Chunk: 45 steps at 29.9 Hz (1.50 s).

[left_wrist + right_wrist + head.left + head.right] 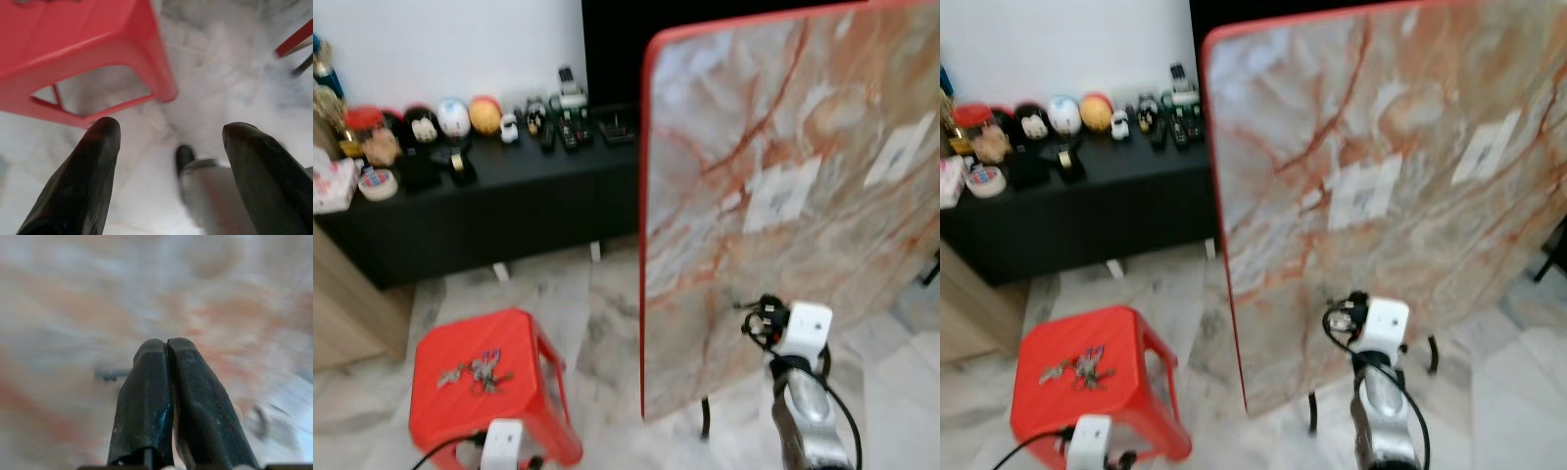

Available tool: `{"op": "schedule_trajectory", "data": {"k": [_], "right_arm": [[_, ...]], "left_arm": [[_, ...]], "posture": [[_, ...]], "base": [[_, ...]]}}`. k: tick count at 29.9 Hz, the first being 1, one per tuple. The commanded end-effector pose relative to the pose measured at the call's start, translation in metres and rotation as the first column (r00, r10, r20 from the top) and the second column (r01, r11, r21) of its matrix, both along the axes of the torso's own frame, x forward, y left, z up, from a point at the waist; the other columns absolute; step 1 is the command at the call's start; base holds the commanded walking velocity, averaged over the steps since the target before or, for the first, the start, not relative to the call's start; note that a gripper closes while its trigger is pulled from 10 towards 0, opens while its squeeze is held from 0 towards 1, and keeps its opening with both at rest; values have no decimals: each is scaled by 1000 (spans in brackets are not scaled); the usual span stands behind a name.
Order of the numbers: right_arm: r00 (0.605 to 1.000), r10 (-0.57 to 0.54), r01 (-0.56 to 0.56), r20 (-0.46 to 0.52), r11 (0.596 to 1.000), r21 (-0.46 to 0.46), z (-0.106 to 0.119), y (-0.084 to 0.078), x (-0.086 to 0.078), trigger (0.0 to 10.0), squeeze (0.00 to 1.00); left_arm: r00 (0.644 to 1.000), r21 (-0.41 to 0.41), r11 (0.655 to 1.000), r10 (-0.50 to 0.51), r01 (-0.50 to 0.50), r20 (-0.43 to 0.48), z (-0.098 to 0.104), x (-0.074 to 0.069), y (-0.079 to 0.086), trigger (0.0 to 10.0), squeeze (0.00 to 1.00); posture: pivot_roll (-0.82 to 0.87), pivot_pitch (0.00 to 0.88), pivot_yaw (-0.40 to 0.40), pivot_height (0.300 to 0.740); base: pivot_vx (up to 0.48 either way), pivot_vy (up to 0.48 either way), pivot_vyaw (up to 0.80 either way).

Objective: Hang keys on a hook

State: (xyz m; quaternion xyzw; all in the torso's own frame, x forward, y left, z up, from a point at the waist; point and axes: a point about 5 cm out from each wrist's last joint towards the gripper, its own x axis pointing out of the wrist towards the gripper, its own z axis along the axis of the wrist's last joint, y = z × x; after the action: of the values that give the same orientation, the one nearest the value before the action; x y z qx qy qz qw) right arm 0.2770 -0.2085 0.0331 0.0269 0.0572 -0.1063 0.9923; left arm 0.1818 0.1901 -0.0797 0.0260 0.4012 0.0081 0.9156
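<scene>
Keys [475,372] lie on red stool [524,333]; right gripper [167,343] closed by tabletop [783,196].

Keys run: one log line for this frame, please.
keys: lying on red stool | left gripper: open, low beside stool | right gripper: shut, empty, facing upended marble tabletop | hook: none visible

White wall [460,44] behind; low black cabinet [489,211] along it, crowded with what may be helmets and remotes; pale marble floor [597,333]; folded marble-patterned tabletop [783,186] upright; red stool [489,382].
</scene>
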Motion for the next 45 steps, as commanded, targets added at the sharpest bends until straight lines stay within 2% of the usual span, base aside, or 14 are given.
{"op": "schedule_trajectory", "data": {"k": [1, 6, 9, 12, 13, 17, 18, 20, 23, 27, 32, 35, 40, 45], "right_arm": [[999, 2, -1, 52, 1000, -9, 10, 4, 6, 10000, 0], [997, -8, 9, 78, 1000, -18, 15, 1, 5, 10000, 0], [994, -6, 5, 112, 1000, 11, 23, 4, 8, 10000, 0], [990, -11, 11, 140, 1000, 1, 30, 5, 11, 10000, 0], [984, -20, 26, 176, 999, -31, 40, 6, 15, 10000, 0], [980, -26, 44, 196, 995, -87, 47, 4, 17, 10000, 0], [973, -34, 68, 226, 988, -141, 56, 3, 19, 10000, 0], [963, -36, 89, 268, 978, -188, 67, 1, 22, 10000, 0], [955, -27, 97, 295, 970, -224, 77, 1, 24, 10000, 0], [953, -33, 142, 301, 927, -347, 87, -2, 30, 10000, 0], [942, -29, 169, 334, 902, -398, 95, 0, 32, 10000, 0], [942, 13, 143, 334, 887, -439, 97, 6, 33, 10000, 0], [939, 86, 111, 332, 839, -532, 100, 16, 34, 10000, 0], [935, 116, 103, 336, 815, -570, 102, 22, 36, 10000, 0]], "left_arm": [[999, 22, 1000, 5, -4, -43, -4, -10, 9, 10000, 0], [999, 26, 1000, 0, 2, -53, -5, -12, 9, 10000, 0], [998, 26, 1000, -3, 5, -55, -6, -13, 9, 10000, 0], [998, 26, 1000, -5, 6, -55, -6, -13, 8, 10000, 0], [998, 25, 1000, -8, 10, -55, -6, -12, 7, 10000, 0], [998, 25, 1000, -14, 15, -54, -6, -12, 6, 10000, 0], [998, 26, 999, -19, 21, -53, -6, -12, 6, 10000, 0], [998, 25, 999, -22, 23, -53, -6, -11, 5, 10000, 0], [998, 25, 999, -24, 25, -53, -6, -12, 4, 10000, 0], [999, 27, 999, -22, 24, -50, -5, -10, 3, 10000, 0], [999, 24, 1000, -18, 19, -48, -5, -10, 3, 10000, 0], [999, 24, 1000, -16, 17, -49, -5, -10, 3, 10000, 0], [999, 28, 1000, -13, 15, -46, -5, -10, 4, 10000, 0], [999, 29, 999, -13, 14, -47, -5, -10, 4, 10000, 0]], "posture": [[-9, 31, -12, 740], [-9, 34, -12, 740], [-9, 33, -12, 740], [-9, 33, -12, 740], [-9, 32, -12, 740], [-8, 30, -12, 740], [-8, 30, -12, 740], [-8, 30, -12, 740], [-8, 30, -12, 740], [-14, 28, -15, 740], [-11, 24, -19, 740], [-13, 23, -18, 740], [-14, 24, -17, 740], [-14, 25, -16, 740]], "base": [[0, 0, 0], [0, 0, 0], [0, 0, 0], [0, 0, 0], [0, 0, 0], [0, 0, 0], [0, 0, 0], [0, 0, 0], [0, 0, 0], [0, 0, 0], [0, 0, 0], [0, 0, 0], [0, 0, 0], [0, 0, 0]]}}
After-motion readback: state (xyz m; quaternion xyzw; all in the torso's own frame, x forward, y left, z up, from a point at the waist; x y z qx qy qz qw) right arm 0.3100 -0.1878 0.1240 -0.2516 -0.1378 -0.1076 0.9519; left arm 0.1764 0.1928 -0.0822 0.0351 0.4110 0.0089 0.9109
